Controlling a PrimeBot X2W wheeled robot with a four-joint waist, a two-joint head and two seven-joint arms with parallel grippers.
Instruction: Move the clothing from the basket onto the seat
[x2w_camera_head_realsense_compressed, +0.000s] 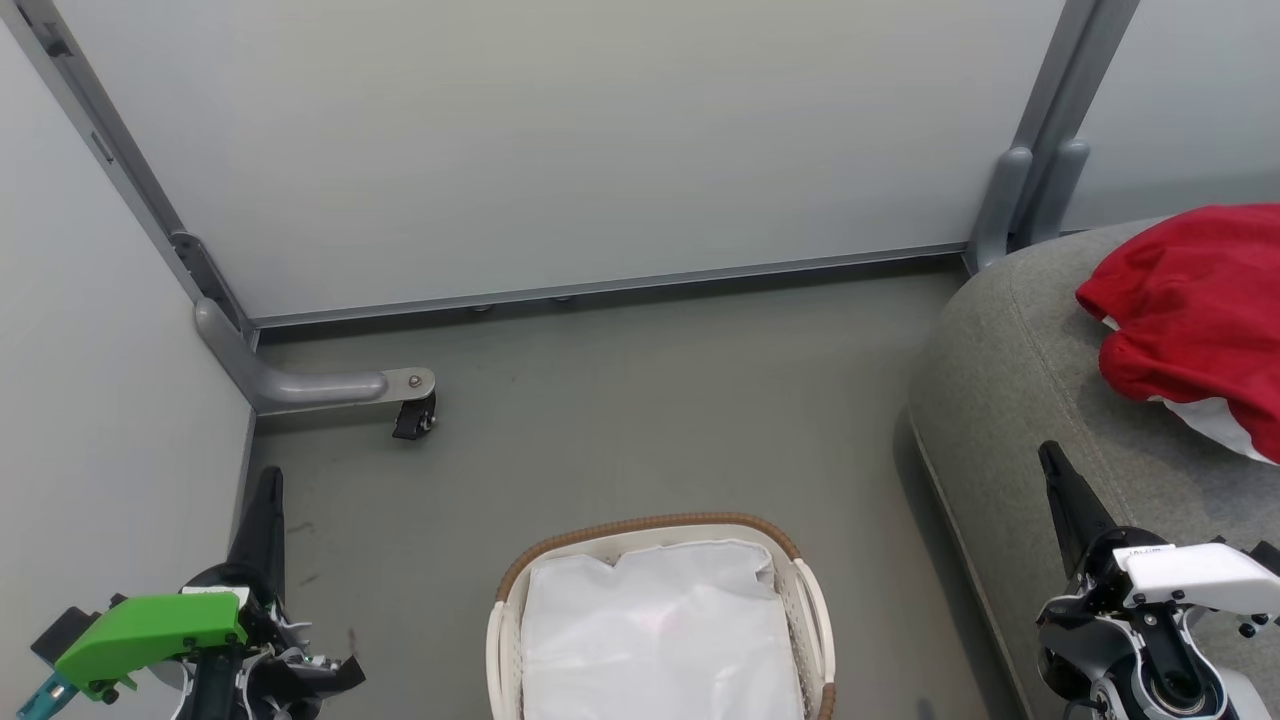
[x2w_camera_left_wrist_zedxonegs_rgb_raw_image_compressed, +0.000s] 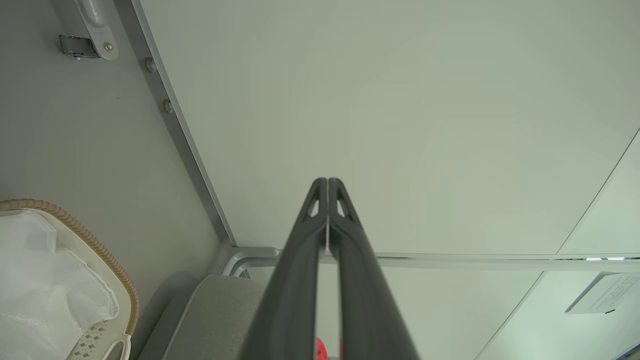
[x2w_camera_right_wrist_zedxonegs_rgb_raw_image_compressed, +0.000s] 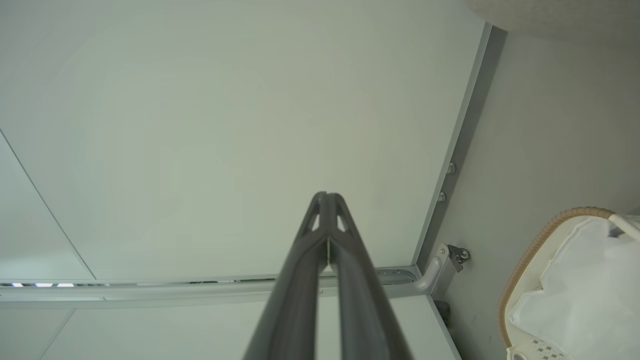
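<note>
Grey floor (x2w_camera_head_realsense_compressed: 640, 420), pale partition panels (x2w_camera_head_realsense_compressed: 560, 150) behind. The clothing (x2w_camera_head_realsense_compressed: 1190, 300) lies crumpled on the sofa (x2w_camera_head_realsense_compressed: 1000, 400), beyond and right of my right tool (x2w_camera_head_realsense_compressed: 1052, 458) and not touching it. It is well apart from my left tool (x2w_camera_head_realsense_compressed: 268, 480). Both tools are clenched on nothing, fingers pressed together. The basket (x2w_camera_head_realsense_compressed: 650, 524) between them holds a white liner sheet (x2w_camera_head_realsense_compressed: 660, 630). The frame edge cuts the clothing, so I cannot tell its long axis; a white part sits at its near edge.

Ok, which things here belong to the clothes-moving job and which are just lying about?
Job: clothing, lying on the seat; basket; left claw and right claw, both shut.
Just there: white liner sheet in the basket; partition panels; caster wheel; floor.
</note>
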